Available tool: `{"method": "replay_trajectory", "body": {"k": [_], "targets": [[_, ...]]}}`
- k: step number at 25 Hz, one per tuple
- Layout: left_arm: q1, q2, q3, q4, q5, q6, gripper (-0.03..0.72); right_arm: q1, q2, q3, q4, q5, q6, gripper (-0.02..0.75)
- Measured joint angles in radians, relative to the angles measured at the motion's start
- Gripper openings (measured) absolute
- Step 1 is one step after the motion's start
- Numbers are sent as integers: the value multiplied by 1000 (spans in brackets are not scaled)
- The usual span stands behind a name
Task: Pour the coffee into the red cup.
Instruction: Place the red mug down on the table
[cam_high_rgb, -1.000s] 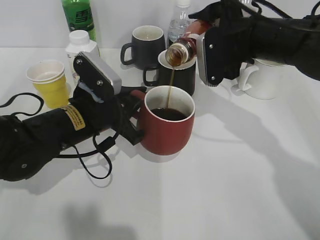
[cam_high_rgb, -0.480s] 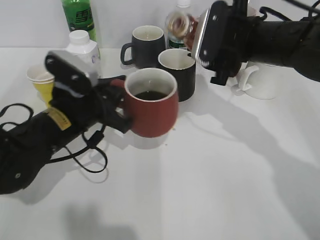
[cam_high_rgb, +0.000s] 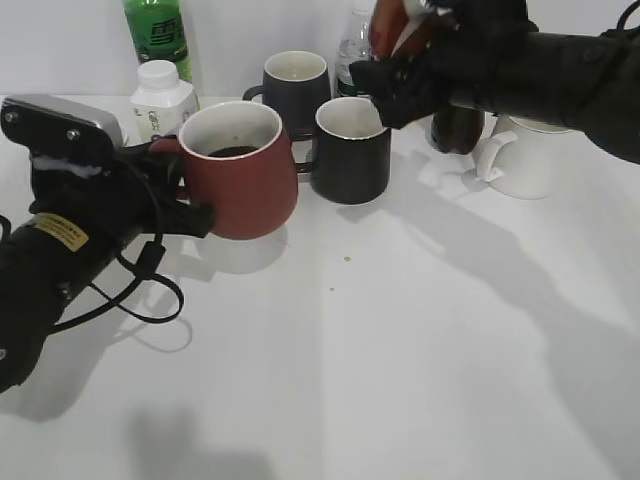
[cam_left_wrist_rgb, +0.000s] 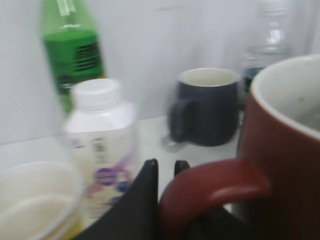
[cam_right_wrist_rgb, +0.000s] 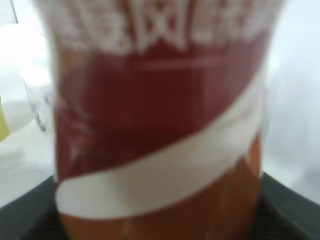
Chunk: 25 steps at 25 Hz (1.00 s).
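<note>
The red cup (cam_high_rgb: 240, 170) holds dark coffee and hangs slightly above the table at left centre. My left gripper (cam_high_rgb: 178, 190) is shut on its loop handle (cam_left_wrist_rgb: 210, 187), with the black fingers (cam_left_wrist_rgb: 165, 172) beside the handle in the left wrist view. My right gripper (cam_high_rgb: 395, 75) is shut on the coffee bottle (cam_high_rgb: 392, 25), held high at the back above a black mug and well right of the red cup. The bottle's brown body and white swoosh (cam_right_wrist_rgb: 160, 165) fill the right wrist view. No stream is falling.
Two black mugs (cam_high_rgb: 350, 150) (cam_high_rgb: 297, 85) stand right of the red cup. A white jug (cam_high_rgb: 535, 155) and a dark bottle (cam_high_rgb: 455, 125) stand at back right. A green bottle (cam_high_rgb: 158, 35), a white bottle (cam_high_rgb: 163, 95) and a yellow cup (cam_left_wrist_rgb: 35, 200) are at back left. Coffee drops (cam_high_rgb: 348, 260) lie on the table.
The pour has stopped. My right gripper has tipped the bottle back up. My left gripper has carried the red cup to the left and back.
</note>
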Motion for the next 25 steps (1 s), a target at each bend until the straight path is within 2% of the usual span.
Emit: {"method": "replay_trajectory", "body": {"k": [4,10,19,25], "targets": [[15,0,0,-23,1,0,67,0,0,3,10,1,160,510],[69,13,0,-54,-3,0,67,-8,0,90,92,2,184,510],[77,110,-33,-38,7,1,67,-17,-1,222,366,-1,-39,510],[77,171,-96,-35,6,6,67,-17,-1,235,460,-7,-115,510]]}}
